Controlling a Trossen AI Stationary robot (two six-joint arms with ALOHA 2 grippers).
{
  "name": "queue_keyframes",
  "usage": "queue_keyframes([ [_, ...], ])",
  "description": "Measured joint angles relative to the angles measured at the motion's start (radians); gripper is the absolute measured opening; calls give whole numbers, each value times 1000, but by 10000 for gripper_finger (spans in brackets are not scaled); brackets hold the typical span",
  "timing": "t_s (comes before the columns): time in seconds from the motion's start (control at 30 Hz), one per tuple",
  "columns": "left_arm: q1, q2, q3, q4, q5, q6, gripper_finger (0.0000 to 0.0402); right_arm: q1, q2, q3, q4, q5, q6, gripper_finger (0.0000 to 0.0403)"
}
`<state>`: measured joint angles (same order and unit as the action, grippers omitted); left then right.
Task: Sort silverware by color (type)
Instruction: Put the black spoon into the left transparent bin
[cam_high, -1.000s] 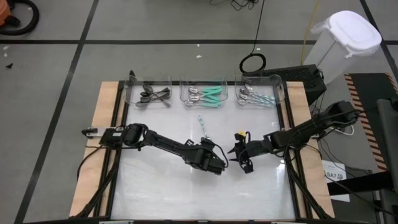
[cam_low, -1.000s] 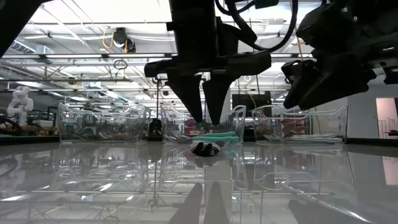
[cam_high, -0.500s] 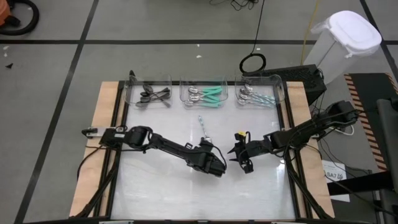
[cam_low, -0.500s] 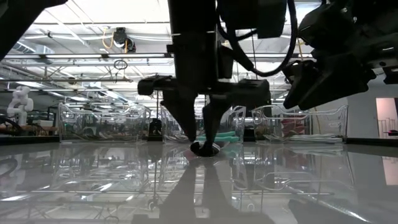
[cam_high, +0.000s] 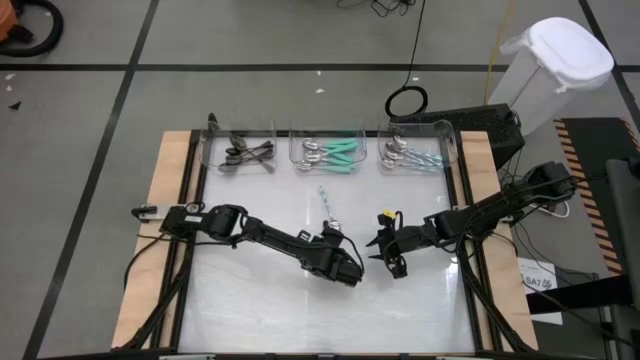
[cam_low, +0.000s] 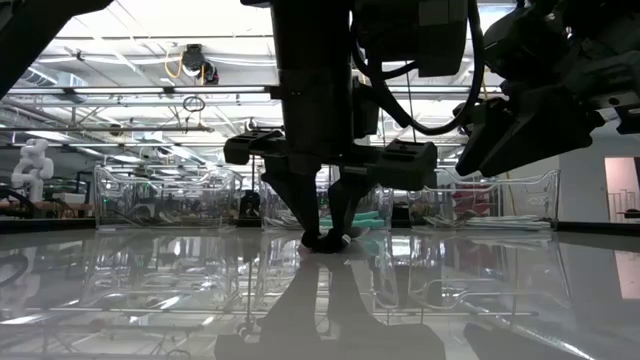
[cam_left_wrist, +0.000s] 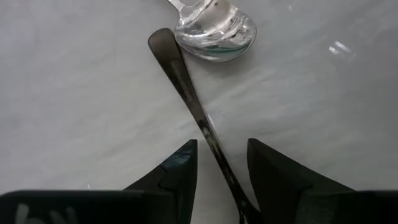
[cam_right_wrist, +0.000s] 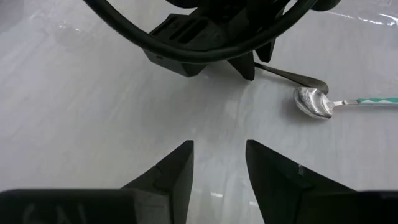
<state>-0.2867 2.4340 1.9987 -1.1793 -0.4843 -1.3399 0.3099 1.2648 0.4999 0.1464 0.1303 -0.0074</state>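
Observation:
A dark utensil (cam_left_wrist: 186, 87) lies flat on the white table. Its rounded end is next to the bowl of a silver spoon (cam_high: 327, 203) with a pale patterned handle. My left gripper (cam_left_wrist: 221, 163) is open and points steeply down. Its fingertips are at the table (cam_low: 325, 238), one on each side of the dark handle. My right gripper (cam_right_wrist: 219, 167) is open and holds nothing. It hangs above the table (cam_high: 392, 262), to the right of the left one. Sorted silverware lies in three clear bins at the far edge. My left gripper comes from above with its fingers lying across the dark utensil's handle (cam_left_wrist: 214, 149), which lies flat on the table. The handle passes close by one finger (cam_left_wrist: 267, 180). I cannot tell whether that finger touches it.
The left bin (cam_high: 245, 152) holds dark pieces, the middle bin (cam_high: 330, 152) teal-handled ones and the right bin (cam_high: 412, 153) pale-handled ones. A white lidded container (cam_high: 555, 60) stands off the table at the far right. Bare table lies toward the near edge.
My left gripper has come down to the table, and its fingertips now stand on either side of the dark utensil's handle. The utensil and the spoon have stayed where they were.

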Motion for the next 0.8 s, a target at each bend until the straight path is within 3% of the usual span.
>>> queue_keyframes([
  [0.2,-12,2,-1,-30,0,-8,130,0,0,0,0,0,-5,141],
  [0.6,-24,3,-2,-54,22,21,13,0,0,0,0,0,-31,141],
  [0.8,-24,3,5,-67,27,27,7,0,0,0,0,0,-42,141],
])
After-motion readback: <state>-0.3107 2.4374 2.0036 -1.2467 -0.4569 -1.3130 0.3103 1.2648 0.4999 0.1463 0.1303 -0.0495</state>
